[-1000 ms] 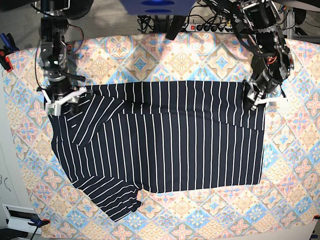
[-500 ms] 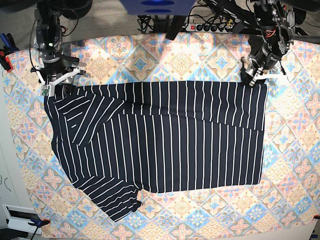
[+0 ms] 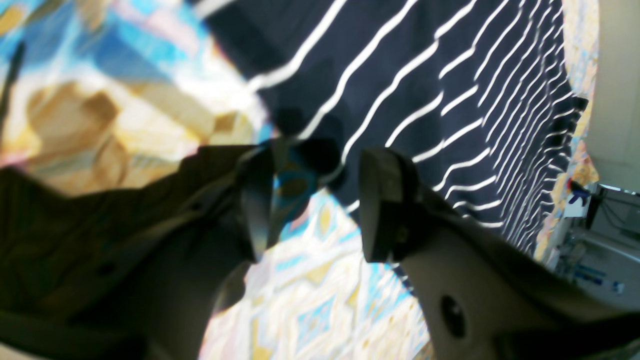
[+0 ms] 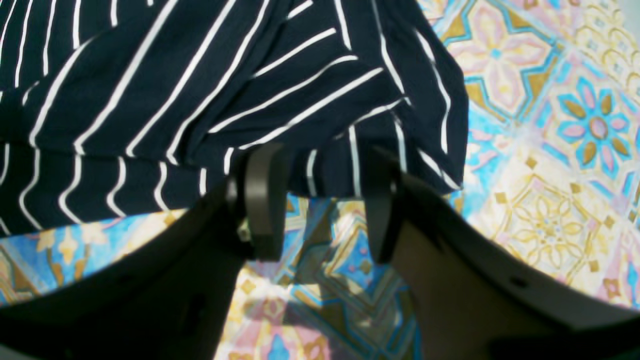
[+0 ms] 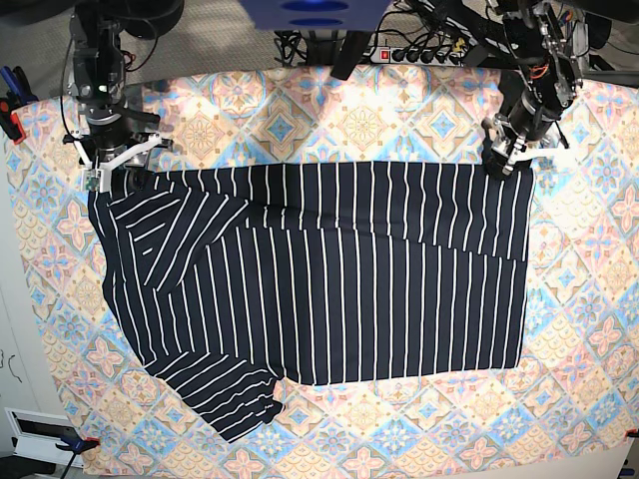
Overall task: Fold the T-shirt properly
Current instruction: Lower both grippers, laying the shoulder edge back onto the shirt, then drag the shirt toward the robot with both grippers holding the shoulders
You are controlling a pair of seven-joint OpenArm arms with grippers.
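Note:
The dark navy T-shirt (image 5: 329,269) with thin white stripes lies flat on the floral-tile cloth (image 5: 399,120), its far edge folded over and one sleeve pointing to the near left. My left gripper (image 5: 509,160) hovers at the shirt's far right corner. In the left wrist view it (image 3: 320,160) is open and empty, with the shirt's corner (image 3: 450,75) just past the fingertips. My right gripper (image 5: 115,170) hovers at the far left corner. In the right wrist view it (image 4: 322,160) is open and empty, with the shirt's folded edge (image 4: 200,75) at its tips.
The floral-tile cloth (image 4: 550,150) covers the whole table. A power strip with cables (image 5: 419,52) lies beyond the far edge. Clamps hold the cloth at the left edge (image 5: 10,115) and near left corner (image 5: 75,444).
Both grippers have let go of the shirt's far corners and drawn back toward the far edge. The far edge of the shirt now lies flat. Little has moved in the last half second.

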